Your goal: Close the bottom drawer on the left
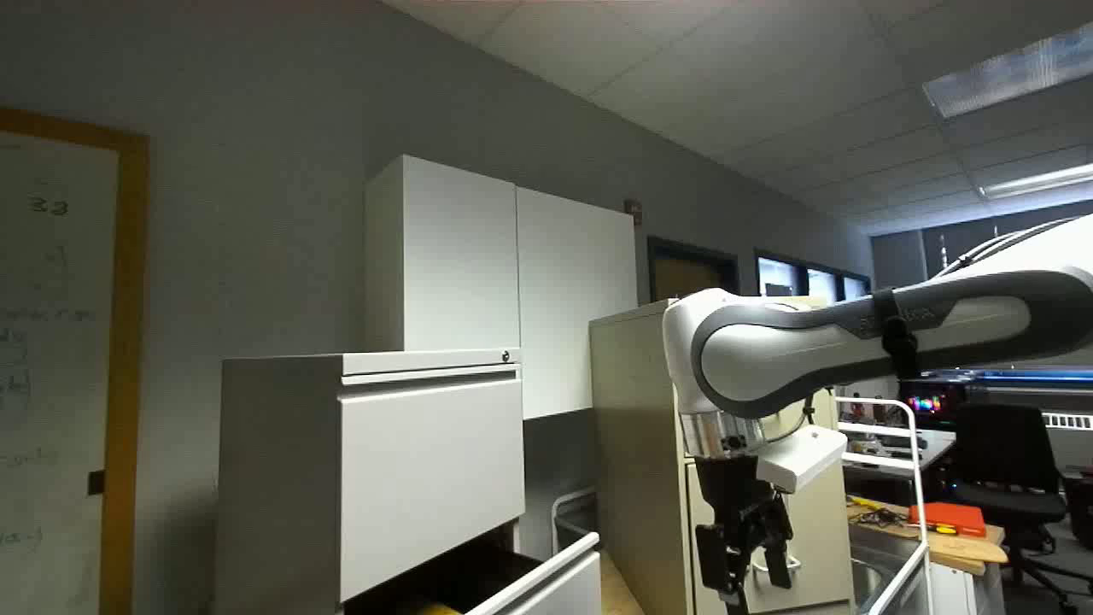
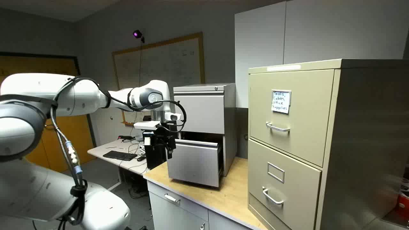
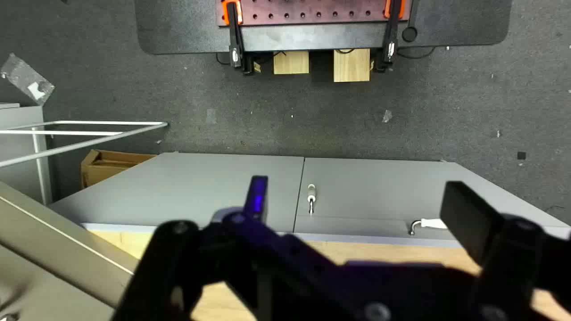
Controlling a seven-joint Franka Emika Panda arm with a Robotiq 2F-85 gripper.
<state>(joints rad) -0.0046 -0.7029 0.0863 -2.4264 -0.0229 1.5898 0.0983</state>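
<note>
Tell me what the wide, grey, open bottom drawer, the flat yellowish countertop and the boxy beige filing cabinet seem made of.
The wide grey bottom drawer: probably satin painted metal, from its soft sheen and thin rim.
The flat yellowish countertop: matte wood or perhaps laminate, from its faintly mottled, wood-like tone.
The boxy beige filing cabinet: likely painted metal, low gloss; crisp edges and narrow seams suggest it.

Noted pale grey on bottom drawer (image 2: 193, 163), lower centre; black on gripper (image 1: 751, 568); dark dots on reddish plate (image 3: 311, 8), wrist view, top.
</note>
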